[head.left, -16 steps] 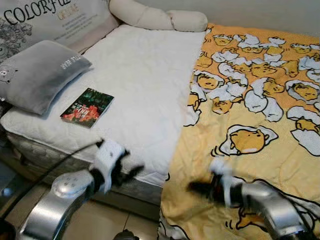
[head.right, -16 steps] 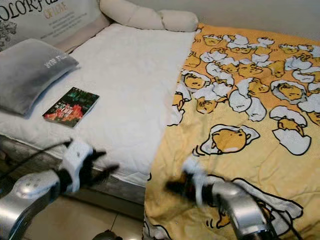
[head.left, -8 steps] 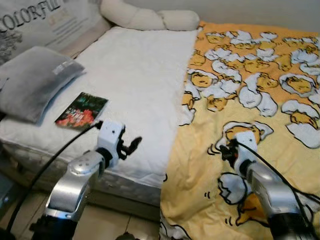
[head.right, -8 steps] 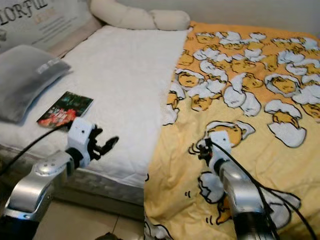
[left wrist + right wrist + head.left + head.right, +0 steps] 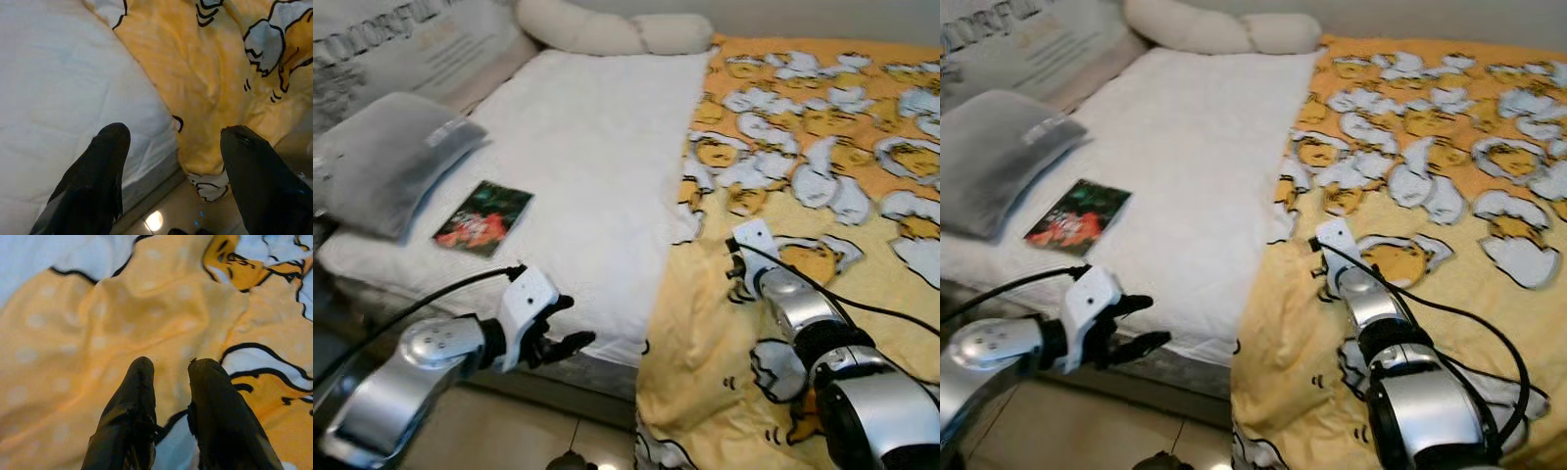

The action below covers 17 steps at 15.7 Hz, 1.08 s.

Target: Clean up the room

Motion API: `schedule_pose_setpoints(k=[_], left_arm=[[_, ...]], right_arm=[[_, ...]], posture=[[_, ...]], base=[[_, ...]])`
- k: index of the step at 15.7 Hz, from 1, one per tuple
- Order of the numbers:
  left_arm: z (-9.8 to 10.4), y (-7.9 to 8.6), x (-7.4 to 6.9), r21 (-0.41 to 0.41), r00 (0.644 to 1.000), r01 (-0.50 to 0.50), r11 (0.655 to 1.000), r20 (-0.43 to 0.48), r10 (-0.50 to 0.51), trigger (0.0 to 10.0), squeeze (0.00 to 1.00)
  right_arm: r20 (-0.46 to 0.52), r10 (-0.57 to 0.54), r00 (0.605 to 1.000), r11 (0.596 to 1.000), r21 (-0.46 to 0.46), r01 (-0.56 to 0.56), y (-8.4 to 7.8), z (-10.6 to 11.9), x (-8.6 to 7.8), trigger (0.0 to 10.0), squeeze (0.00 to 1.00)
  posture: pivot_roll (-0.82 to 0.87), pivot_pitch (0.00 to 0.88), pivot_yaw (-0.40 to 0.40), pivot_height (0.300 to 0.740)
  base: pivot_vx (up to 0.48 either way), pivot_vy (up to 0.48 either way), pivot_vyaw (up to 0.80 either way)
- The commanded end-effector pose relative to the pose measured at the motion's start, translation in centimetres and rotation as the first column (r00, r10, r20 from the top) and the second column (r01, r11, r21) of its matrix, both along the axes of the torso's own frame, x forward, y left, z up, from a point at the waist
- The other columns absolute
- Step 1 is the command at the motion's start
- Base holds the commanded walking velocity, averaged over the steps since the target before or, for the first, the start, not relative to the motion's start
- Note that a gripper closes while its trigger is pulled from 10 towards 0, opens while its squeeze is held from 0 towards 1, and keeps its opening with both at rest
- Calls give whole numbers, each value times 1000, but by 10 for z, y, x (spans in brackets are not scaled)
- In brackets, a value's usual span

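Yellow quilt point(image 5: 822, 127) now lies under the right gripper point(image 5: 168, 382) (narrow, empty), reached toward twelve o'clock; left gripper point(image 5: 171, 147) gapes wide.

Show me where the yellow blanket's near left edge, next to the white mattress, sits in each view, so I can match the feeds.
Left eye view: the yellow blanket edge runs down the middle, beside the white mattress.
Right eye view: same edge, a little left of middle.
Left wrist view: edge crosses diagonally ahead of the fingers.
Right wrist view: blanket folds ahead of the fingers.
Shared landmark: the blanket-mattress boundary.
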<state>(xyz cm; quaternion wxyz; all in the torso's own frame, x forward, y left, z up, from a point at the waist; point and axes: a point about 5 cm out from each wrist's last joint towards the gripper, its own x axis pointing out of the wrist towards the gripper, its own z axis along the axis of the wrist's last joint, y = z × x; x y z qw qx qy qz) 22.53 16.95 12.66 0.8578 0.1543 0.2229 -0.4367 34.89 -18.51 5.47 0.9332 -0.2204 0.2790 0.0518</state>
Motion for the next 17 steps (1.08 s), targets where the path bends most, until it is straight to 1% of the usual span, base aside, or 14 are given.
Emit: schedule_pose_setpoints(k=[1,2,3,5,6,7,8,9,10,12,14,15,16,17], left_arm=[[4,1,-3,-1,1000,5,1000,-5,-5,10000,0],[7,4,-10,8,1000,5,1000,-18,-4,10000,0],[10,8,-20,19,999,6,1000,-36,-6,10000,0],[11,9,-24,22,999,7,1000,-45,-6,10000,0],[11,9,-25,24,999,5,1000,-50,-4,10000,0],[11,9,-28,28,998,3,1000,-61,-1,10000,0],[11,9,-29,29,998,0,1000,-64,2,10000,0],[11,8,-29,28,998,-5,1000,-67,7,10000,0],[12,8,-29,28,998,-8,1000,-67,10,10000,0],[12,8,-28,29,998,-9,1000,-63,11,10000,0],[12,7,-28,26,998,-7,1000,-64,9,10000,0],[11,6,-28,24,998,-6,1000,-65,8,10000,0],[10,5,-27,11,998,-22,1000,-58,22,10000,0],[10,4,-25,-6,998,-43,999,-47,43,10000,0]], right_arm=[[-8,14,1000,999,-32,-14,-1,-1,-1,10000,0],[-45,34,998,999,-39,-36,2,-9,-5,10000,0],[-137,113,984,993,-5,-114,13,-29,-20,10000,0],[-188,182,965,983,38,-178,23,-41,-30,10000,0],[-220,244,945,969,84,-231,33,-49,-37,10000,0],[-272,344,899,936,179,-304,49,-61,-51,10000,0],[-291,403,868,909,236,-343,57,-67,-59,10000,0],[-304,478,824,864,333,-378,70,-75,-72,10000,0],[-289,523,802,822,421,-385,82,-77,-78,10000,0],[-234,591,772,735,551,-396,99,-75,-83,10000,0],[-173,666,726,647,617,-447,110,-69,-85,10000,0],[-141,694,706,614,626,-480,112,-66,-84,10000,0],[-82,685,724,600,628,-496,111,-56,-75,10000,0],[-26,665,746,592,628,-506,109,-45,-65,10000,0]], posture=[[227,71,67,740],[238,97,66,740],[252,127,70,740],[250,134,68,740],[248,137,68,740],[248,134,66,740],[246,127,65,740],[240,119,68,740],[236,116,69,740],[231,107,77,740],[227,98,80,740],[225,87,75,740],[207,36,62,740],[202,26,59,740]], base=[[0,0,0],[0,0,0],[0,0,0],[0,0,0],[0,0,0],[0,0,0],[0,0,0],[0,0,0],[0,0,0],[0,0,0],[0,0,0],[0,0,0],[0,0,0],[0,0,0]])
